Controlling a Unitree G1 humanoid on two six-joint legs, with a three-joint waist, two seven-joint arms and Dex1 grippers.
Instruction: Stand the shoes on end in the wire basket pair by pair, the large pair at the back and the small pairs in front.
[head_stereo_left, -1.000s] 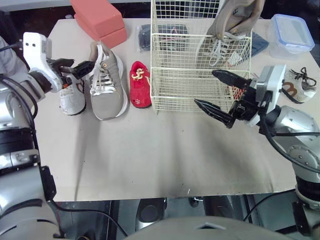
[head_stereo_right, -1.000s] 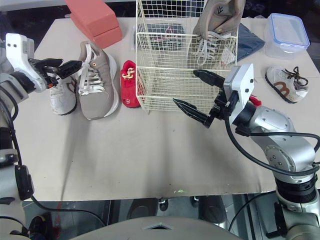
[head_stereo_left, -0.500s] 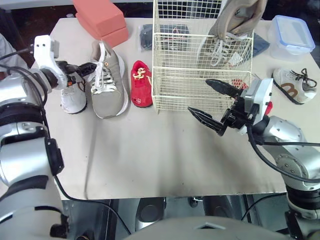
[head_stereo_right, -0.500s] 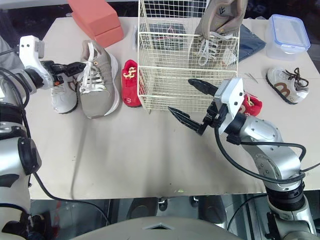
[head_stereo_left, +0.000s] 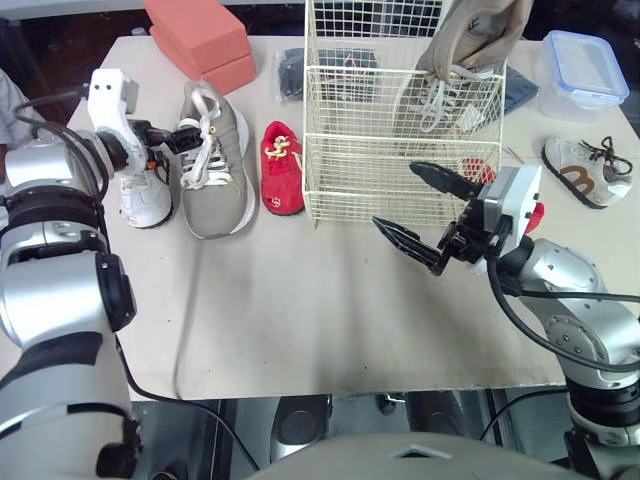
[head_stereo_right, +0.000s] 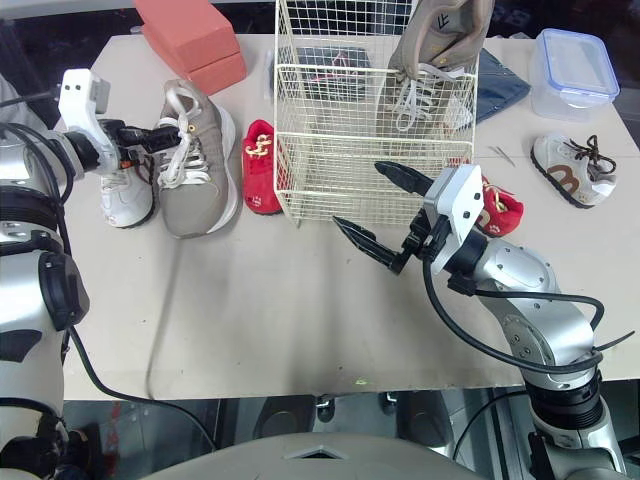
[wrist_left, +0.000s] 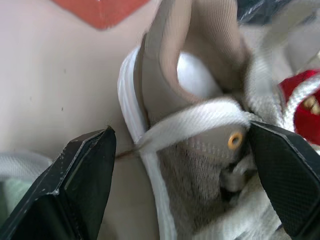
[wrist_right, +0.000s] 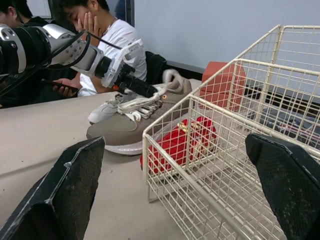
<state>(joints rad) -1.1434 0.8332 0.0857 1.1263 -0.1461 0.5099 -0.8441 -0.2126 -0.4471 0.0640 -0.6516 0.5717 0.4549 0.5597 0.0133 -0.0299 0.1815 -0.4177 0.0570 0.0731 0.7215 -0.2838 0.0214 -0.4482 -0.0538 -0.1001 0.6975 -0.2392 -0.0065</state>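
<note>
Left gripper (head_stereo_left: 184, 140), fingers spread, straddles the laced collar of the grey shoe (head_stereo_left: 215, 185), which lies on the table (head_stereo_left: 300, 300) left of the basket (head_stereo_left: 350, 125). Right gripper (head_stereo_left: 396, 196), released, hovers before the basket. The mate (head_stereo_left: 470, 40) stands at the basket's back.

Our left arm (head_stereo_left: 55, 190) reaches forward along the left edge, with its white wrist block (head_stereo_left: 107, 93) on top. Left gripper (head_stereo_left: 183, 140) points inward toward our right, low over the tabletop (head_stereo_left: 300, 300). Its jaws are apart, and in the left wrist view the two black fingers (wrist_left: 82, 180) stand wide at either side. Our right arm (head_stereo_left: 565, 300) is bent at the elbow, with the forearm coming in from the right toward centre. Right gripper (head_stereo_left: 394, 195) aims to our left, above the tabletop. Its jaws are spread wide, one finger higher and farther back, the other lower and nearer to us.
</note>
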